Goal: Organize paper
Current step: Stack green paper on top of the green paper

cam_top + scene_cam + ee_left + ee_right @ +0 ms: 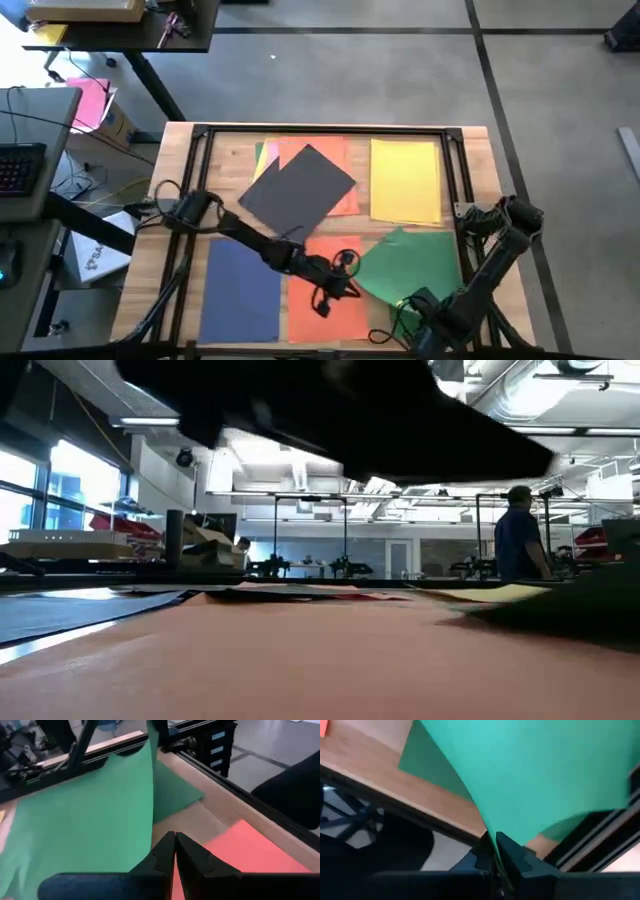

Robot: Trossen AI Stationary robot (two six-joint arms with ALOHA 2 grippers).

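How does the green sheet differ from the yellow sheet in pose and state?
The green sheet lies skewed and is pinched at one edge by the right gripper, which curls it upward; the yellow sheet lies flat, square to the table, and untouched. Both are plain rectangular sheets.

The desk point(470, 150) is pale wood with a black frame. On it the paper shows as plain, unpatterned sheets: a dark grey one point(298, 187), a yellow one point(405, 178), a green one point(415, 262), a deep blue one point(240, 292) and an orange one point(325, 312). Slivers of pink and light green peek beside the grey. Both arms are black.
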